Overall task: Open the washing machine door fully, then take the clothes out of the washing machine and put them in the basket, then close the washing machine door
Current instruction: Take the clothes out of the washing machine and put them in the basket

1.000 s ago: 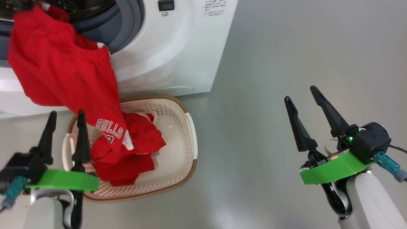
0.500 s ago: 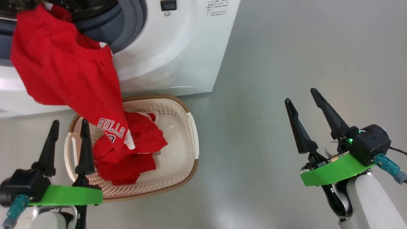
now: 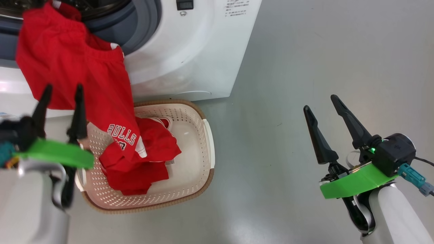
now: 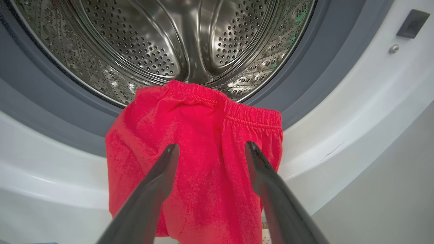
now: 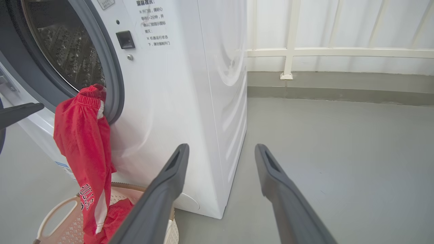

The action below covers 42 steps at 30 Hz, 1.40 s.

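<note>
The washing machine (image 3: 190, 51) stands with its drum (image 4: 162, 40) uncovered; the washing machine door is out of view. Red clothes (image 3: 71, 78) hang from the grey gasket lip down into the cream basket (image 3: 207, 135) on the floor in front, where more red fabric (image 3: 142, 162) lies bunched. My left gripper (image 3: 62, 87) is open just in front of the hanging garment (image 4: 196, 118), with its fingers (image 4: 159, 176) on either side of the cloth's middle and not touching it. My right gripper (image 3: 320, 102) hovers open over bare floor to the right, with nothing in it.
Grey floor (image 3: 305, 51) stretches to the right of the machine and basket. In the right wrist view the machine's white side (image 5: 220, 84) faces me, the hanging clothes (image 5: 81, 135) and the basket (image 5: 57, 217) sit at lower left, and a white railed wall (image 5: 339, 51) closes the back.
My left gripper has risen from beside the basket to the level of the hanging garment, still open. The head camera shifted slightly. The right arm has not moved.
</note>
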Tool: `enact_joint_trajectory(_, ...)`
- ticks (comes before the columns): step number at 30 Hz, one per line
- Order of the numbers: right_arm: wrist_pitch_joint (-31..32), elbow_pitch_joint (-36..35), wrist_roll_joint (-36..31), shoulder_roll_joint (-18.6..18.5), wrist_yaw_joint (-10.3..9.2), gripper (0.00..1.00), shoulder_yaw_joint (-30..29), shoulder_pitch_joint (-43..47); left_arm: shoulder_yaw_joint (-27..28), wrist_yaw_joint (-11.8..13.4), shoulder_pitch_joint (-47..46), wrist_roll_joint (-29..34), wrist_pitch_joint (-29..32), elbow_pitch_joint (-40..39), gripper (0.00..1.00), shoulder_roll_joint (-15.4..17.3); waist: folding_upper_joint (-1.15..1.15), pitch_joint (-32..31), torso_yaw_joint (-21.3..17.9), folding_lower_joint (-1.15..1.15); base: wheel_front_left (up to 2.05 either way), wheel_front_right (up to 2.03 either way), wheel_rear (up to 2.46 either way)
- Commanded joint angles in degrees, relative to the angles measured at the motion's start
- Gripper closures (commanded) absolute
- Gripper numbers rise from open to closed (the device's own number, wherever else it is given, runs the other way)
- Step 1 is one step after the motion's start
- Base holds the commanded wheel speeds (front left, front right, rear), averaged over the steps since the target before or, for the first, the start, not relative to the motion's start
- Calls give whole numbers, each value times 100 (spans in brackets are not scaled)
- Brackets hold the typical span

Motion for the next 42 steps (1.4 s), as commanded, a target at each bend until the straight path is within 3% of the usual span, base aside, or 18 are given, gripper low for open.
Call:
enact_joint_trajectory(1, -27, -120, -8, 11, 9, 0, 118, 86, 112, -18, -269, -91, 74, 9, 0, 282, 0, 12, 0, 0, 0, 0, 0)
enact_joint_trajectory(9, -27, -123, -1, 9, 9, 0, 146, 32, -446, -18, -1602, -324, 580, 1006, 0, 800, 0, 107, -23, 0, 0, 0, 0)
enact_joint_trajectory(19, -27, -125, 16, 42, 9, 0, 227, -42, -1223, -18, -2857, -525, 846, 2525, 0, 1198, 0, 184, -175, 0, 0, 0, 0)
enact_joint_trajectory(34, -27, -117, 53, 113, 9, 0, 417, -121, -2339, -18, -3898, -1011, 1090, 4083, 0, 1564, 0, 328, -530, 0, 0, 0, 0)
enact_joint_trajectory(42, -27, -109, 66, 119, 9, 0, 465, -117, -2739, -18, -4013, -1257, 1121, 4335, 0, 1635, 0, 331, -633, 0, 0, 0, 0)
